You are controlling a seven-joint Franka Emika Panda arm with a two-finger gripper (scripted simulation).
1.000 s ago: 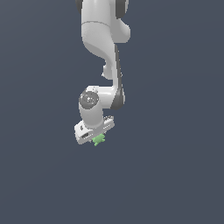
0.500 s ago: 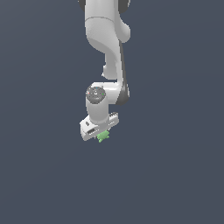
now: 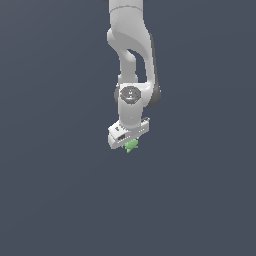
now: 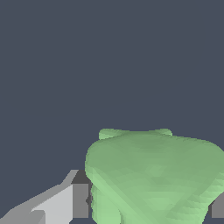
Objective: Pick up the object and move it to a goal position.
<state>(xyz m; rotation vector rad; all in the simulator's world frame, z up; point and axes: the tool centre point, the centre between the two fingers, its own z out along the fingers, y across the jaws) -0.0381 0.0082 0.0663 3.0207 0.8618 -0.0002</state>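
Between the fingers [image 4: 81,200] of the gripper [image 3: 131,145] the object [image 3: 131,145], a small light-green lumpy thing, is held clamped, just under the white hand of the arm [image 3: 131,60]. From the exterior view only a green tip is seen poking out beneath the hand, against a plain dark grey-blue ground; whether it hangs clear of a surface cannot be told, since no shadow or edge is shown. In the wrist view the object [image 4: 153,175] fills much of the picture, with one finger pressed against its side and a sliver of the other at the far edge.

The step in hand is judged to be the carry to the goal. No goal marker is visible in either view, so the remaining way cannot be judged. The grip should be kept firm and unchanged, because the lumpy, bumped outline gives the pads little flat face to bear on. The arm is best moved smoothly, without sudden wrist turns, so that the object is not twisted out.

Counted: one arm, one gripper, one green object. Nothing else is shown.
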